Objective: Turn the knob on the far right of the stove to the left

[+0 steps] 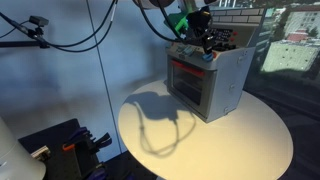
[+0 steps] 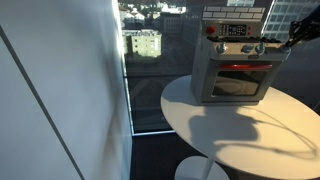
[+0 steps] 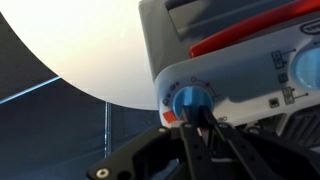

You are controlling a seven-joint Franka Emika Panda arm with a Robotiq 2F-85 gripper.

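A grey toy stove (image 1: 207,82) with a red-trimmed oven door stands on the round white table (image 1: 235,145) and shows in both exterior views (image 2: 235,75). In the wrist view its blue knob (image 3: 185,97) at the end of the control panel fills the middle. My gripper (image 3: 197,112) has its two fingers drawn close together, with the tips on the lower part of that knob. In an exterior view the gripper (image 1: 200,42) hangs over the stove's top corner.
A second blue knob (image 3: 305,65) sits further along the panel. The table edge (image 2: 200,140) drops off next to a window wall (image 2: 140,60). Cables hang in the air, and dark gear (image 1: 65,145) sits beside the table.
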